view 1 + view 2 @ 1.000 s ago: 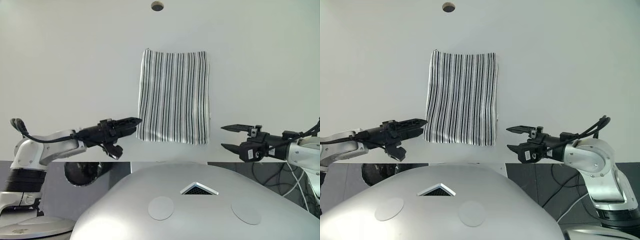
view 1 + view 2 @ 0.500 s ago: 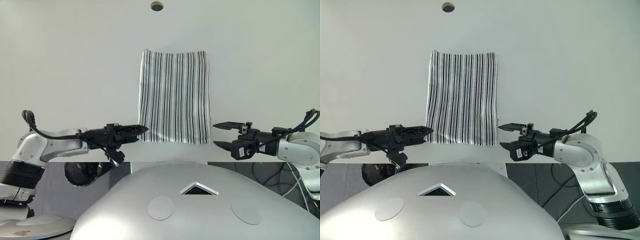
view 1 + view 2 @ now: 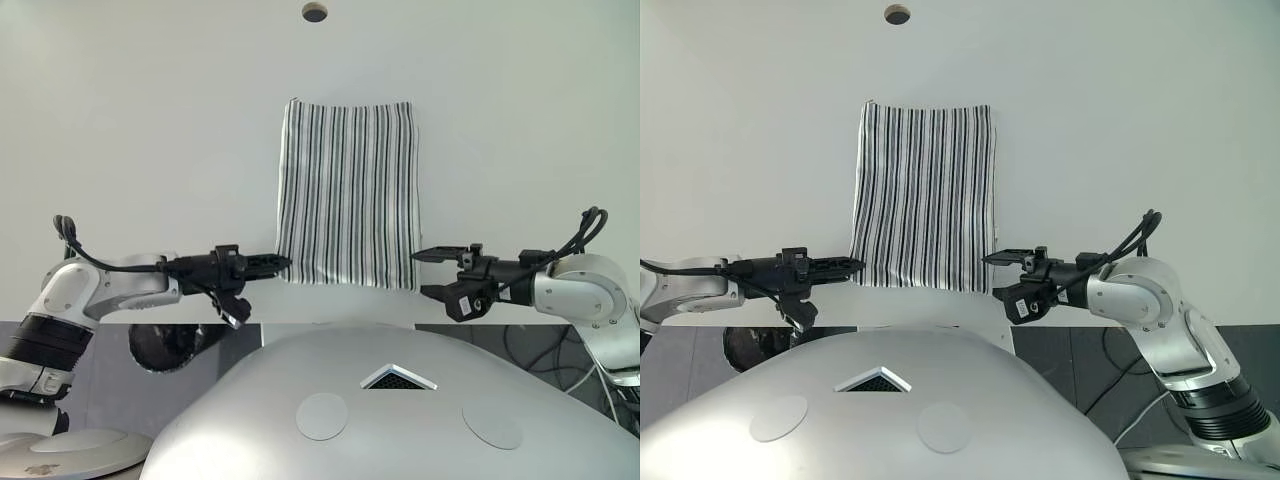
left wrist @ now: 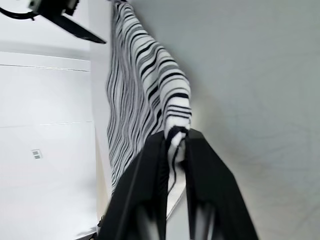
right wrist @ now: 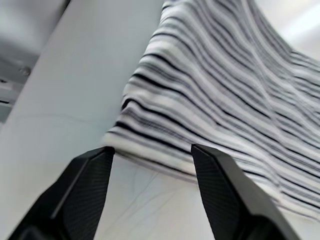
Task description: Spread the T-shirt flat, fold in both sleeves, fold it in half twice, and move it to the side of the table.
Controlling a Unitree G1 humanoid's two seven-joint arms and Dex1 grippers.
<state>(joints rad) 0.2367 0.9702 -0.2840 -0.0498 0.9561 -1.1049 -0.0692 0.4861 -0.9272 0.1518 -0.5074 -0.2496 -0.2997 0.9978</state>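
The striped T-shirt lies folded into a narrow rectangle in the middle of the white table. My left gripper sits at its near left corner. In the left wrist view that gripper is shut on a pinch of the striped cloth, which lifts slightly at the corner. At the near right corner my right gripper is open. Its two fingers are at the hem in the right wrist view, one on the left and one on the right, with the right gripper close against the cloth edge.
A small dark round hole marks the far side of the table. The table's front edge runs just below both grippers. Cables lie on the floor at the right.
The right gripper has moved left, up to the shirt's near right corner, staying open. The left gripper has shifted right to the near left corner.
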